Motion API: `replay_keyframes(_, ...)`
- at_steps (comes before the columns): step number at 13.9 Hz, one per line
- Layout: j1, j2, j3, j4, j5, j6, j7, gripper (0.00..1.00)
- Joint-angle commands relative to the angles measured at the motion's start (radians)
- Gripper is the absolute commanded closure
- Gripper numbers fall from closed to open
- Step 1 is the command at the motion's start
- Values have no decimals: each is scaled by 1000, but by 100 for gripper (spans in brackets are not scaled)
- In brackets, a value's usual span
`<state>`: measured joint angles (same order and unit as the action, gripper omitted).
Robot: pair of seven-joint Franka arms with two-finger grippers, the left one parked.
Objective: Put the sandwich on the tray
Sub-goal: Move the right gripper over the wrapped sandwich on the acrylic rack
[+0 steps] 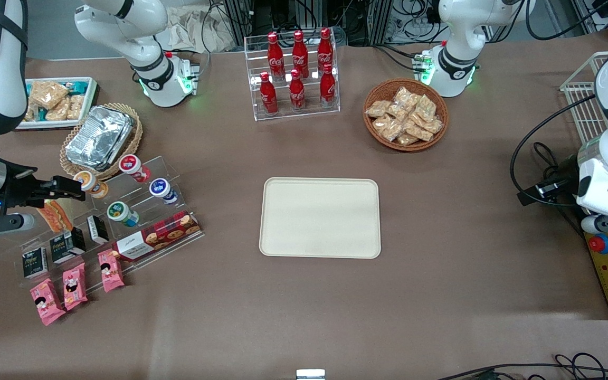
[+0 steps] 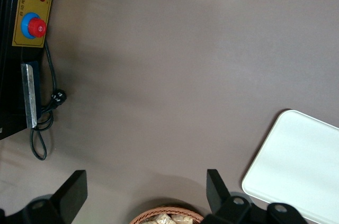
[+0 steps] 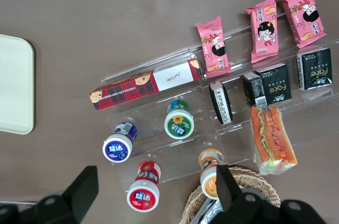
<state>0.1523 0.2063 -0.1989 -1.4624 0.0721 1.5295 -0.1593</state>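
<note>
Item: sandwich [image 3: 273, 140]; clear-wrapped wedge lying on the upper step of the clear acrylic riser [image 1: 124, 221], at the left edge of the front view, beside the black cartons [image 3: 275, 90]; not yet lifted.

Item: gripper [image 1: 74, 192]; at the left edge of the front view, hovering high above the riser; its jaws stand wide apart, holding nothing, as the right wrist view shows.

Item: tray [image 1: 320, 217]; cream-beige, bare, at the centre of the front view, well apart from the riser.

Hazards for you to weigh, as judgement only:
- the orange-lidded cup [image 3: 211, 170] sits near the sandwich; one of your jaws coming down wide could knock it off its step; it would likely roll into the other cups [image 1: 145, 184];
- the black cartons stand just beside the wrapped end; a descent off-line may tip one down the steps onto the pink packets [image 1: 74, 285];
- the wrap looks slick and the wedge soft; a closure on the thin end may let it slip out, a hard one may crush the bread;
- the riser looks light; a push downward or sideways could shift the whole display;
- the wicker basket with the foil container [image 1: 100, 137] lies close by; a low swing toward the tray could clip its rim.
</note>
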Motion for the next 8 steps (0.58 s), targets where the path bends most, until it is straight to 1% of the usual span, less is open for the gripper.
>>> replay_keyframes(1,3,-2,1,-7,-14,-3,-8,1)
replay_keyframes(3,3,-5,1,-21,-35,0,-84,1)
replay_keyframes(6,-3,-13,-2,-47,-75,0,-137,1)
replay_keyframes(8,-16,-21,-7,-79,-109,32,-201,1)
